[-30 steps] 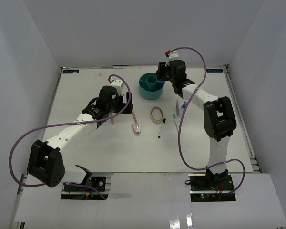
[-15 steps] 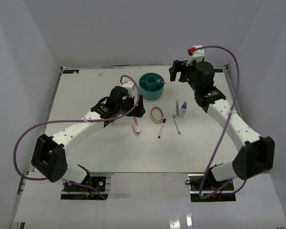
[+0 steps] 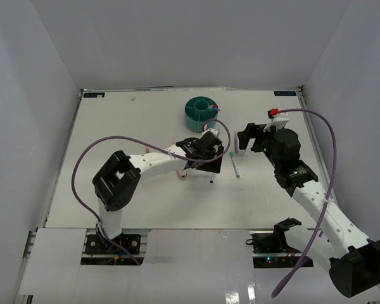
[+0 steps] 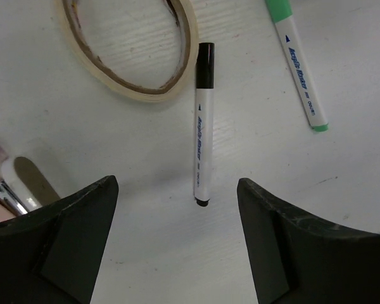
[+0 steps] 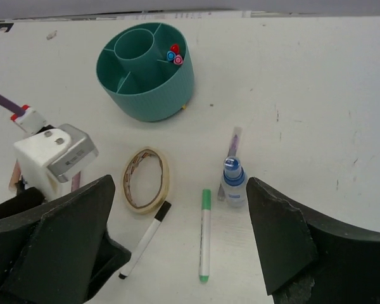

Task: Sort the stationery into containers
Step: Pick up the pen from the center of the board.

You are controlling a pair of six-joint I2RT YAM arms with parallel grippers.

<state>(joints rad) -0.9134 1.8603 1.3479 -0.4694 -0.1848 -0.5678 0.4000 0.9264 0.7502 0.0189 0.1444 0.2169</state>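
Note:
The teal organizer (image 3: 201, 112) stands at the back and holds red-, blue- and pink-capped pens (image 5: 174, 54) in one ring compartment (image 5: 145, 69). The tan loop (image 4: 133, 50), a black-capped pen (image 4: 202, 126) and a green-capped pen (image 4: 299, 63) lie on the table. My left gripper (image 4: 177, 253) is open and empty, hovering just behind the black pen's tail end. My right gripper (image 5: 180, 266) is open and empty, above and near the green pen (image 5: 204, 234) and the blue-capped bottle (image 5: 233, 180). The pink stapler (image 3: 182, 171) is partly hidden under the left arm.
A thin purple-tinted pen (image 5: 234, 142) lies behind the bottle. The left arm's white wrist block (image 5: 54, 155) sits close to the loop (image 5: 147, 179). White walls enclose the table on three sides.
My left gripper moved right, from beside the stapler to over the black pen. My right arm swung away from the organizer, to the right and nearer, and now hangs over the bottle area.

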